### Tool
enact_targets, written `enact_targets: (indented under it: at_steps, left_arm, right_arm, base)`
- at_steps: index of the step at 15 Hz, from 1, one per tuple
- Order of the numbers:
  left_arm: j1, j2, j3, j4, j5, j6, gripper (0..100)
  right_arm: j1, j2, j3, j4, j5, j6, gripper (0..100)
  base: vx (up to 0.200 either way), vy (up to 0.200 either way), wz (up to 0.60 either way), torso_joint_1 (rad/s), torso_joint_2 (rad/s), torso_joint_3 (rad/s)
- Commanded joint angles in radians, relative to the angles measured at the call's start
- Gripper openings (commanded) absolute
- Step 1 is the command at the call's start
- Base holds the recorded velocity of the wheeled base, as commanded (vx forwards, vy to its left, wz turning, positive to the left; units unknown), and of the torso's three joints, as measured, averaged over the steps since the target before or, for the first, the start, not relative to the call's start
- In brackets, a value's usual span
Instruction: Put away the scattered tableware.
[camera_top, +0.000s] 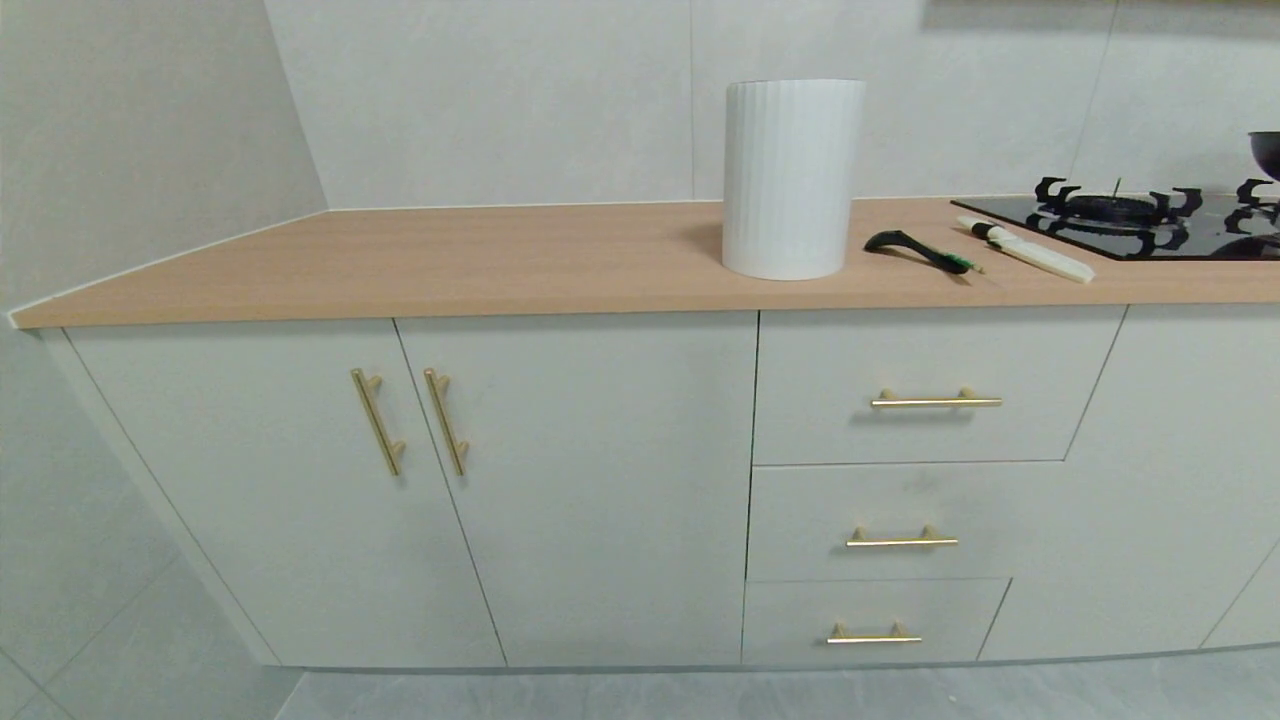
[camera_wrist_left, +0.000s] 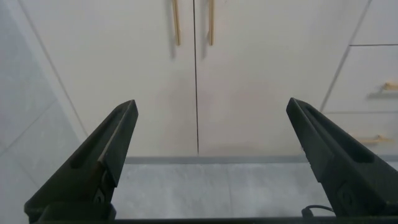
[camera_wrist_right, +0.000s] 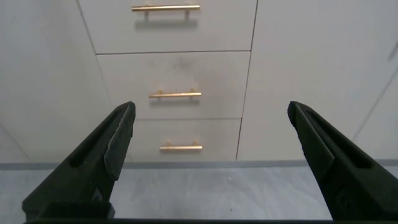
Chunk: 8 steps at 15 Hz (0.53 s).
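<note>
The left jaws stand spread wide with nothing between them, facing the pale double cabinet doors (camera_wrist_left: 249, 81) and their two upright brass handles (camera_wrist_left: 176, 22). The right jaws are likewise spread and empty, facing the stack of three pale drawers (camera_wrist_right: 174, 74).

Farther out, in the head view, the light wooden table (camera_top: 450, 262) carries a tall white ribbed cylindrical holder (camera_top: 793, 180) at about 1 o'clock from centre. Just beside it toward 3 o'clock lies the black curved-handled utensil with a green tip (camera_top: 918, 250). At its own 3 o'clock lies the cream-white knife-like utensil with a black and green band (camera_top: 1025, 250), close to the black glass gas hob (camera_top: 1150, 225).

Both utensils lie flat and thin, so a pinch from above could skid off or scrape the table. They lie close together, so one jaw might nudge the neighbour. The tall holder could tip if bumped. An arm rising from below might catch the table's front edge.

Both arms appear to sit low, level with the cabinet fronts and well under the table, aimed forward and about level
</note>
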Motion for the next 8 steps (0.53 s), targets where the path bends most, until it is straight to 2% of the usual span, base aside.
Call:
enact_targets:
  at_steps: [1, 8]
  left_arm:
    - [0.000, 0.001, 0.000, 0.000, 0.000, 0.000, 100]
    - [0.000, 0.001, 0.000, -0.002, 0.000, 0.003, 100]
  right_arm:
    - [0.000, 0.002, 0.000, -0.001, -0.001, 0.000, 100]
    - [0.000, 0.002, 0.000, -0.001, 0.000, -0.002, 100]
  base:
    - [0.000, 0.000, 0.00, 0.000, 0.00, 0.000]
    - [0.000, 0.000, 0.00, 0.000, 0.00, 0.000]
